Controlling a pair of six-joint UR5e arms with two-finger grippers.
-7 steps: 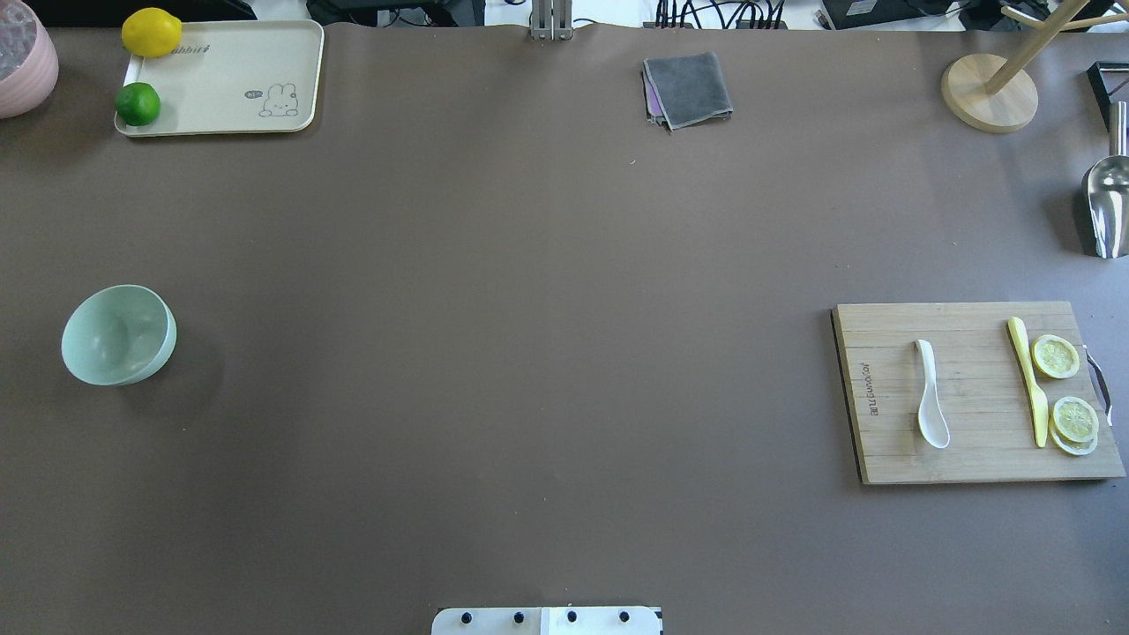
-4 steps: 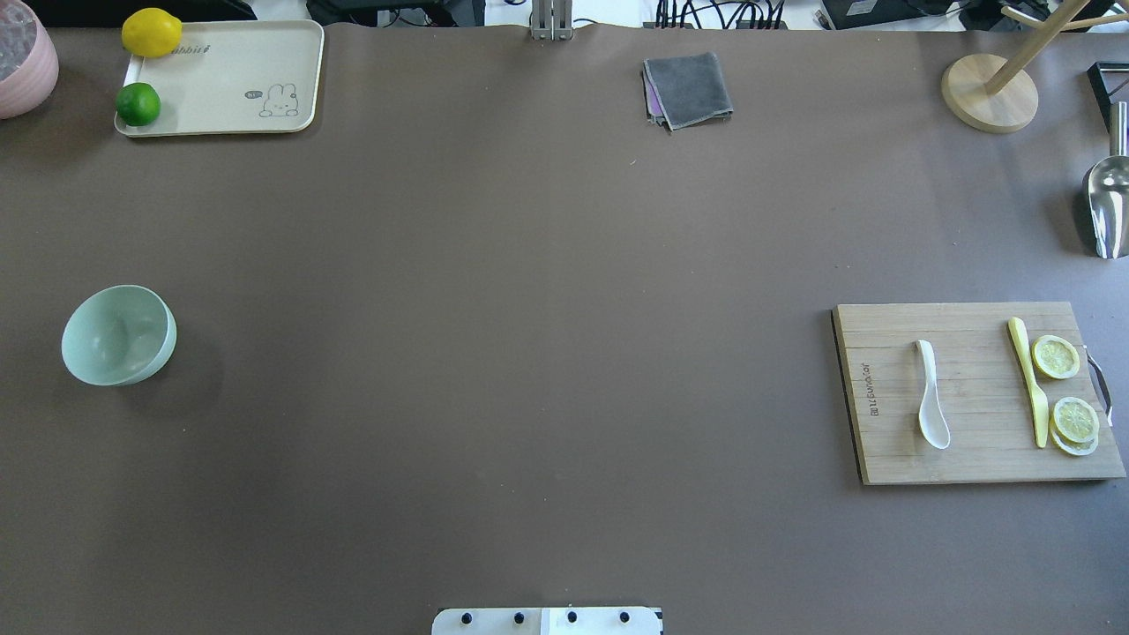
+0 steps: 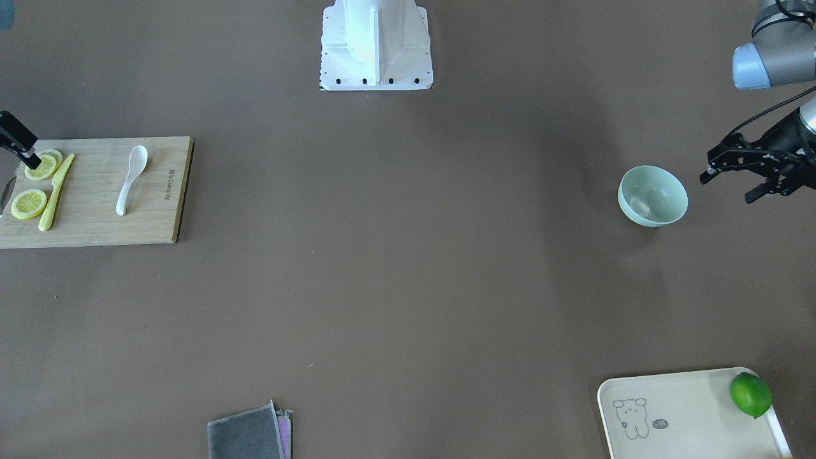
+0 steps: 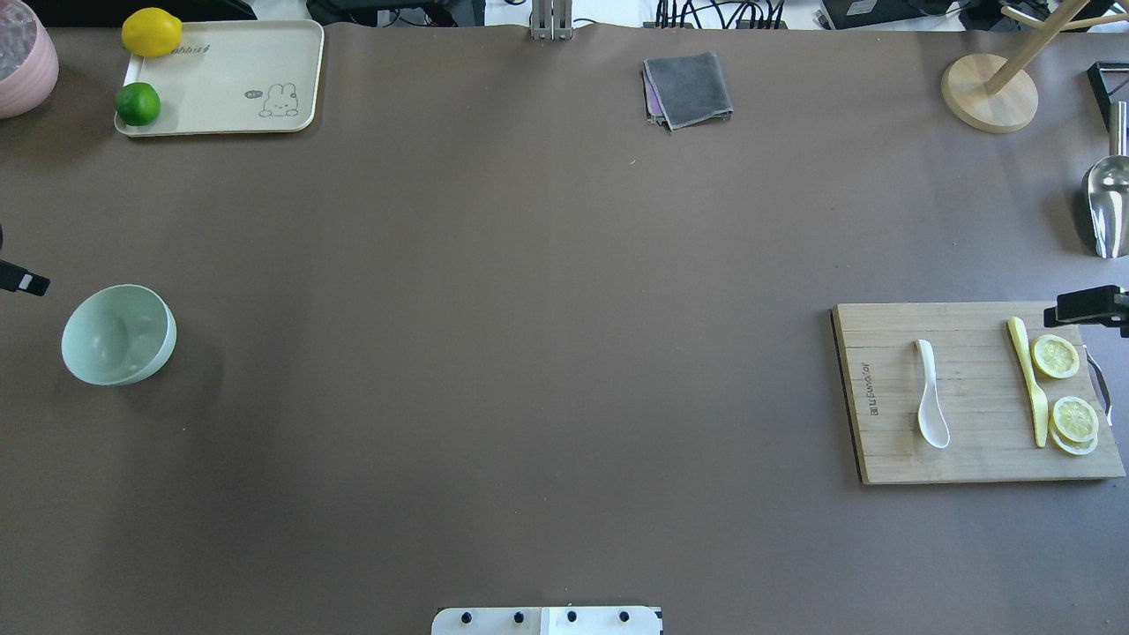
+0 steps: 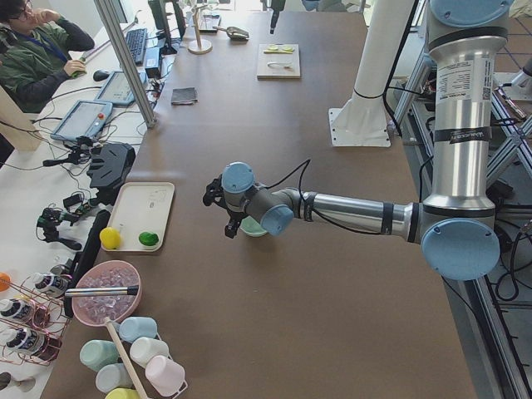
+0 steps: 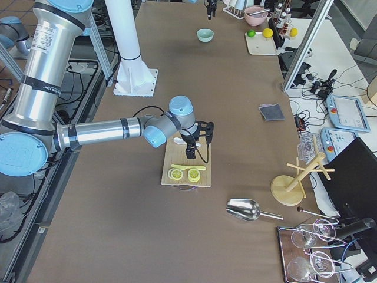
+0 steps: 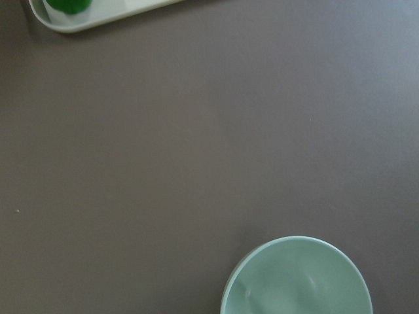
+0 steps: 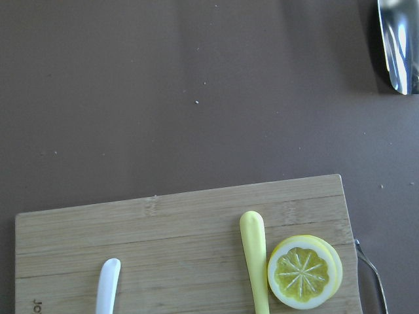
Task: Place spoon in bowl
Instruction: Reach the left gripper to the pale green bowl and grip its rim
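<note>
Entered since the earlier overhead frame: both grippers, at the table's edges.

Overhead: spoon [image 4: 929, 397] laid on cutting board [image 4: 979, 463], apart from yellow knife [image 4: 1028, 381]. Right gripper [image 4: 1089, 306] held at the board's outer corner, jaws open.

Front-facing: bowl [image 3: 653, 195] and left gripper [image 3: 727, 190], jaws spread, well apart from the board.

Advised: handle to be pinched crosswise, knife avoided.

The bowl [image 4: 119, 335] stood on the table [image 4: 529, 309] at my left, my left gripper [image 3: 727, 189] beside it, apart. The spoon [image 4: 930, 394] lay on the cutting board [image 4: 975, 459] at my right, left of the knife [image 4: 1028, 381] and lemon slices [image 4: 1056, 356]. The tray [image 4: 229, 88] sat far left, carrying a lime [image 4: 138, 104] and a lemon [image 4: 151, 32].
</note>
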